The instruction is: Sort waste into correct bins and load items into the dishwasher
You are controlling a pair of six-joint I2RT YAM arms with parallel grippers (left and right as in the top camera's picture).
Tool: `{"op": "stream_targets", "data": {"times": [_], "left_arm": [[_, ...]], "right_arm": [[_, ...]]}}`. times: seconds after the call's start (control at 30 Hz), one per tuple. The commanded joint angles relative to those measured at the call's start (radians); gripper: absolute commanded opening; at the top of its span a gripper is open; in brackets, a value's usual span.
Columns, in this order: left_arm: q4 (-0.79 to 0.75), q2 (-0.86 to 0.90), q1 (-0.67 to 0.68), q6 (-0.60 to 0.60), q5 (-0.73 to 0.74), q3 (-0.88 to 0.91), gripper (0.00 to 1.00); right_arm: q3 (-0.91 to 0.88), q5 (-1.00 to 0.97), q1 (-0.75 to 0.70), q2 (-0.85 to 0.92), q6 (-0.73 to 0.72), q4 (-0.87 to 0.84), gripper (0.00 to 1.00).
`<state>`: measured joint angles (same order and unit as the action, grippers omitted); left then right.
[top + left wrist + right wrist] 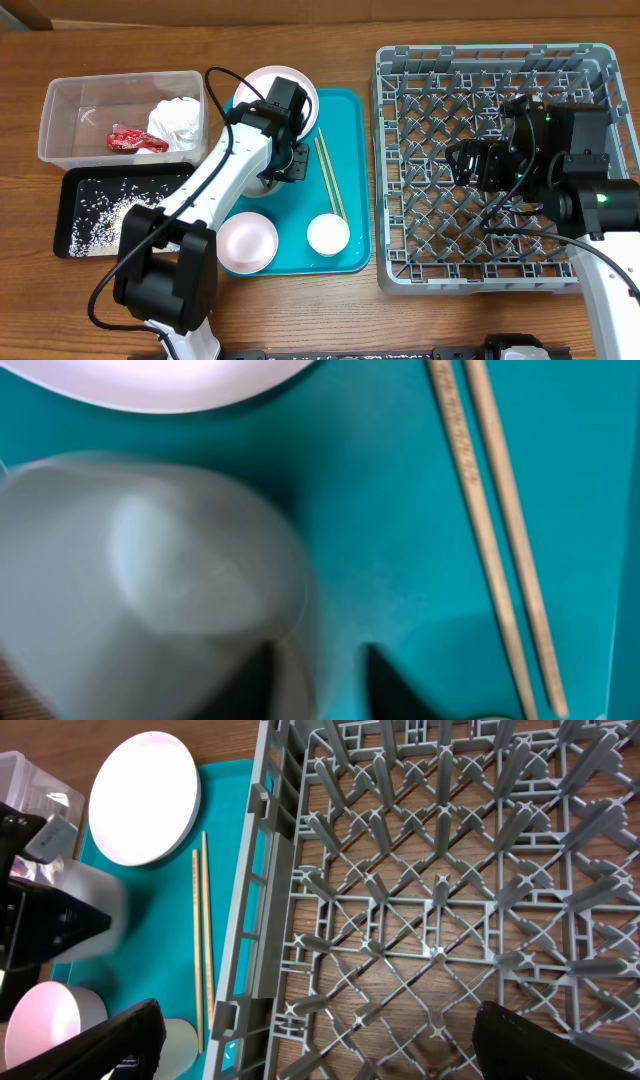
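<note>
My left gripper [288, 166] hangs over the teal serving tray [345, 120]. Its fingers [315, 685] straddle the rim of a white bowl [150, 580], which looks tilted in the right wrist view [95, 908]. A white plate [290, 85] lies at the tray's back. Two chopsticks [331, 180], a small white cup [327, 233] and a pink bowl [247, 242] lie on the tray. The red wrapper [135, 141] and white napkin [177, 120] are in the clear tub [60, 120]. Rice [100, 215] lies in the black tray [70, 185]. My right gripper [470, 163] is wide open and empty [330, 1040] above the grey dish rack [430, 60].
The dish rack [430, 900] holds no dishes and its upright pegs stand under my right gripper. Its left wall runs right beside the teal tray's right edge [225, 920]. The chopsticks [198, 940] lie at a slant to that wall. Bare wooden table runs along the front.
</note>
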<state>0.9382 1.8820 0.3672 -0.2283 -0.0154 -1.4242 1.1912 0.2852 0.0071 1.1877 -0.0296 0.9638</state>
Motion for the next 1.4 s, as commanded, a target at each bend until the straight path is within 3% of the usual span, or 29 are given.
{"op": "stream_targets", "data": {"times": [0.0,0.07,0.2,0.37,0.5,0.77,1.03,1.2,1.37], "left_arm": [[-0.003,0.008,0.002,0.012,-0.041,-0.013,0.53],[0.022,0.007,0.001,0.013,-0.030,-0.046,0.58],[0.150,0.006,0.001,0.041,0.034,-0.178,0.57],[0.349,0.006,0.018,0.274,0.267,-0.333,0.61],[0.395,0.008,0.065,0.380,0.285,-0.272,0.63],[0.301,0.008,0.153,0.365,0.262,-0.075,0.59],[0.268,0.008,0.158,0.302,0.219,0.000,0.43],[0.221,0.008,0.159,0.261,0.219,0.032,0.07],[0.219,0.008,0.150,0.227,0.224,0.012,0.04]], "right_arm": [[0.020,0.008,-0.003,0.000,0.000,-0.004,1.00],[0.020,0.008,-0.003,0.000,0.000,-0.004,1.00],[0.020,0.008,-0.003,0.000,0.000,-0.003,1.00],[0.020,0.008,-0.003,0.000,0.000,-0.004,1.00],[0.020,0.008,-0.003,0.002,0.000,-0.004,1.00],[0.019,0.008,-0.003,0.013,0.000,-0.004,1.00],[0.019,0.008,-0.003,0.034,0.000,-0.004,1.00],[0.019,0.009,-0.003,0.050,0.000,-0.003,1.00],[0.019,0.066,-0.003,0.052,0.000,-0.016,1.00]]}}
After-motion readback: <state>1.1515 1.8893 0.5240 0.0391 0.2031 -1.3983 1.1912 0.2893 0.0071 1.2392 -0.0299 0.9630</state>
